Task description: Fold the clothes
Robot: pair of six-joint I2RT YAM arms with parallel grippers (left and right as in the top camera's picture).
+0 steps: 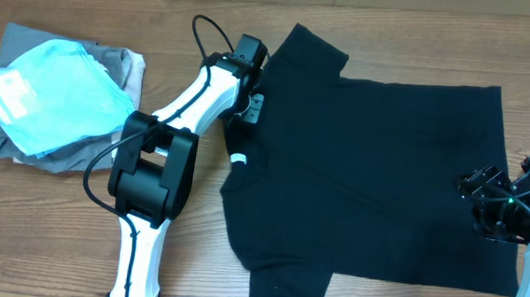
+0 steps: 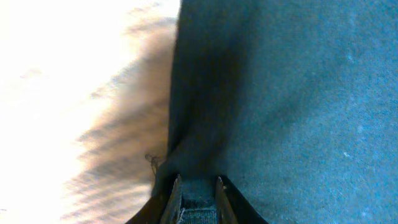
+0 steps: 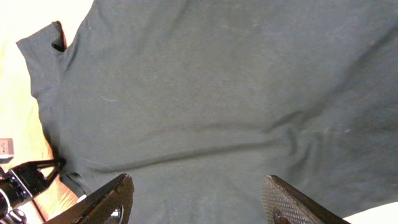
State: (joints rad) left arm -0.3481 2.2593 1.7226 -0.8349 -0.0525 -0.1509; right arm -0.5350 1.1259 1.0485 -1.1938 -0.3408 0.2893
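T-shirt, black and short-sleeved, lies spread nearly flat on the wooden table, its neck toward the left side of the overhead view and its hem toward the right. One sleeve points to the far edge and the other to the near edge. A small white tag marks the neck opening. The left gripper sits at the shirt's shoulder edge, between the neck and the far sleeve. In the left wrist view its fingers stand close together with a strip of the dark fabric pinched between them, so the left gripper is clamped on the T-shirt right at the cloth's border, with bare table to one side of it. The right gripper is over the opposite end, at the hem near its middle. In the right wrist view its fingers are spread wide, holding nothing, and the right gripper has the T-shirt filling the space beneath it, with a small wrinkle just ahead of one finger; whether the fingertips touch the cloth I cannot tell. At the table's left end, well apart from the shirt, a light blue garment with white print lies on top of grey folded garments.
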